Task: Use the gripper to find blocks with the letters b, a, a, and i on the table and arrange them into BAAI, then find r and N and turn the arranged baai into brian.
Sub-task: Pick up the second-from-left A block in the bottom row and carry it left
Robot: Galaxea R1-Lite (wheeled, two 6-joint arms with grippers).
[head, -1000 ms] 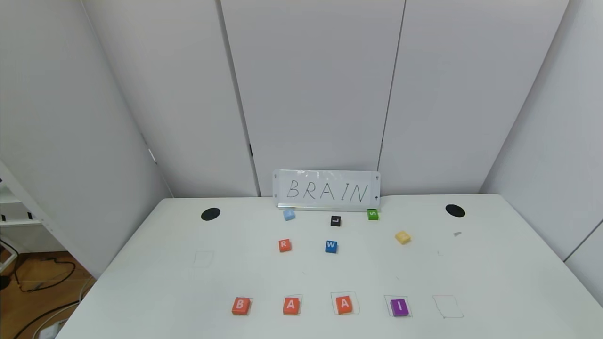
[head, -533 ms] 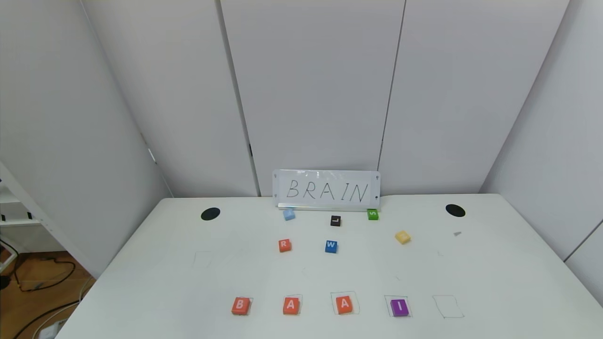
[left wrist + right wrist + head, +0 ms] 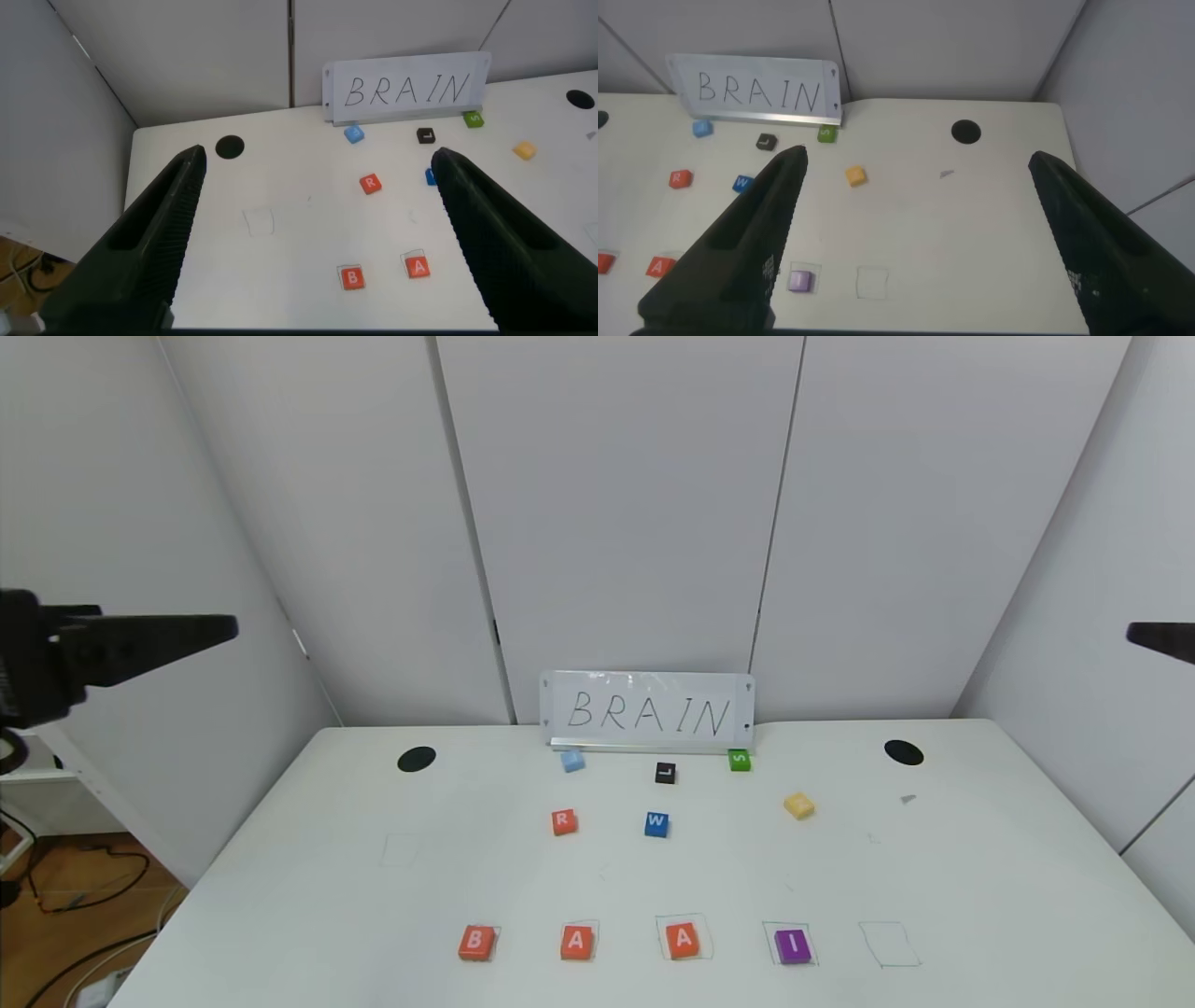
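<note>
The left end effector [image 3: 313, 243] hangs high above the left side of the tabletop [image 3: 280, 896], its fingers [image 3: 149, 233] spread wide with nothing between them. The right end effector [image 3: 915, 243] hangs high over the right side, likewise spread and empty.

Along the near edge the blocks [image 3: 577, 942] lie in a row reading B, A, A, I from left to right, each in or beside a pen-drawn square outline; one more outline [image 3: 889, 943] stands bare just right of the purple I. Farther back, r [image 3: 563, 821] lies left of the blue W block [image 3: 656, 823], and N [image 3: 798, 805] sits well right of both. Beyond them lie a pale blue block [image 3: 572, 762], a black L block [image 3: 665, 772] and a green S block [image 3: 738, 760], just before a sign [image 3: 648, 711] reading BRAIN.
</note>
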